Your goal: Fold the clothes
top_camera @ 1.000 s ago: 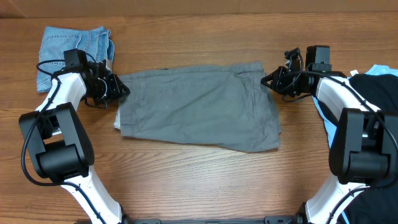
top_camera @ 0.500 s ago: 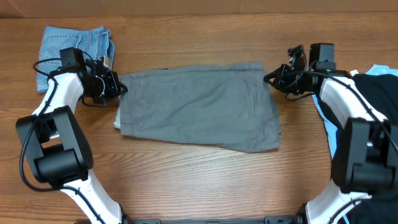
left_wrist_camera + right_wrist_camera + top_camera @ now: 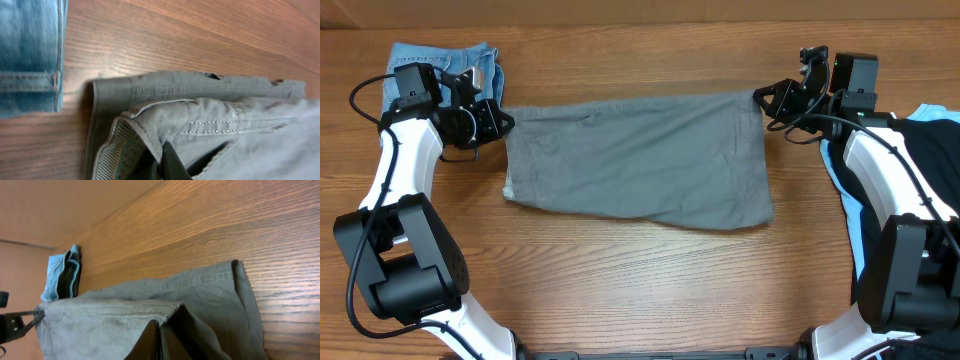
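Overhead, the grey shorts (image 3: 635, 165) lie spread across the middle of the table (image 3: 640, 300), and both arms have hold of the far edge, one at each top corner. The left jaws are pinched on the corner just beside the folded denim (image 3: 430, 55), and the right jaws are pinched on the opposite corner, with the dark and blue heap (image 3: 932, 150) waiting off to that side. The far hem runs fairly straight between them, and the lifted edge is about to be let go. The left wrist view raises a worry: the jaws seem to hold only the upper layer, while a strip of waistband lies flat on the wood beneath. If that is so, a lift could peel the layers apart and leave the bottom one behind. There is also little cloth in either pinch, so a hard pull outward could slip a corner free and skew the cloth. The denim is close on the left too, and a loose swing there might drag it along. Uneven speed between the arms would twist the hem — they need to travel together.
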Available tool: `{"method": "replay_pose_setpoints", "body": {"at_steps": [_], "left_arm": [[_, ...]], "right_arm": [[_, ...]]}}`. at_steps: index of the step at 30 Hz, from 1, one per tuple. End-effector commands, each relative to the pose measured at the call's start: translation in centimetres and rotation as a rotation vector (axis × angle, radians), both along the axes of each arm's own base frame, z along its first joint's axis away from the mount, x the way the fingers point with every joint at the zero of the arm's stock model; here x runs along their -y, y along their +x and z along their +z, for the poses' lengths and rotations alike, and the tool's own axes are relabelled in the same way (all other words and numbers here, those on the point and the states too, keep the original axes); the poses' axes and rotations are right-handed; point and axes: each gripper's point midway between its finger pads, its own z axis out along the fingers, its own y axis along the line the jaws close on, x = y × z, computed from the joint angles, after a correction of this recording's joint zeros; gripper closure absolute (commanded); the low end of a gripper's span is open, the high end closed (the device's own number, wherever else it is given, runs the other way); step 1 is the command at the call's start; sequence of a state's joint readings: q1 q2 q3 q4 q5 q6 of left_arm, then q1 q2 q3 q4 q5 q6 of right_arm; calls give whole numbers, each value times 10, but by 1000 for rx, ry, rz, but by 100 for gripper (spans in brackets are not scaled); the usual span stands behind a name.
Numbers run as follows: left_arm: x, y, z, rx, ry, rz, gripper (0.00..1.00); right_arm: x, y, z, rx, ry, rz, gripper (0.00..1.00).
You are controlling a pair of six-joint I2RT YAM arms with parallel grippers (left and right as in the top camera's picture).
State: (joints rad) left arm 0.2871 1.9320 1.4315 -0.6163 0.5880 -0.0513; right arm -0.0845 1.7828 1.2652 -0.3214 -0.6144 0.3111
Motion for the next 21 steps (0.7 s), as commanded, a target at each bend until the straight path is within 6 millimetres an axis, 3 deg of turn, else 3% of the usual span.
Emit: {"method": "replay_pose_setpoints", "body": {"at_steps": [1,4,8,9,10,11,13,16,18,21], "left_arm": [[-7,6,5,19,77,19,96],[-8,7,0,10,99,25,94],[-7,9,-6,2,91,28,72],[-8,9,-9,-5,87,33,50],[-7,9,-9,-8,85,33,35],[-7,8,-11,-14,85,32,29],[-8,5,-12,-29,81,36,26],[-15,-3,-15,-62,71,53,26],[-16,-11,-17,-95,40,57,26],[-2,-21,-12,-90,-32,-29,28]], "right_arm": [[13,12,2,13,-27,-74,96],[17,16,-9,0,-41,-89,96],[20,21,-18,-2,-53,-101,95],[21,22,-18,3,-57,-105,88],[23,23,-19,3,-66,-114,66],[25,24,-20,2,-77,-126,49],[29,22,-23,-7,-91,-129,40],[38,9,-34,-77,-99,-133,35],[46,-6,-44,-159,-87,-146,34],[53,-33,-55,-292,-36,-147,36]]}}
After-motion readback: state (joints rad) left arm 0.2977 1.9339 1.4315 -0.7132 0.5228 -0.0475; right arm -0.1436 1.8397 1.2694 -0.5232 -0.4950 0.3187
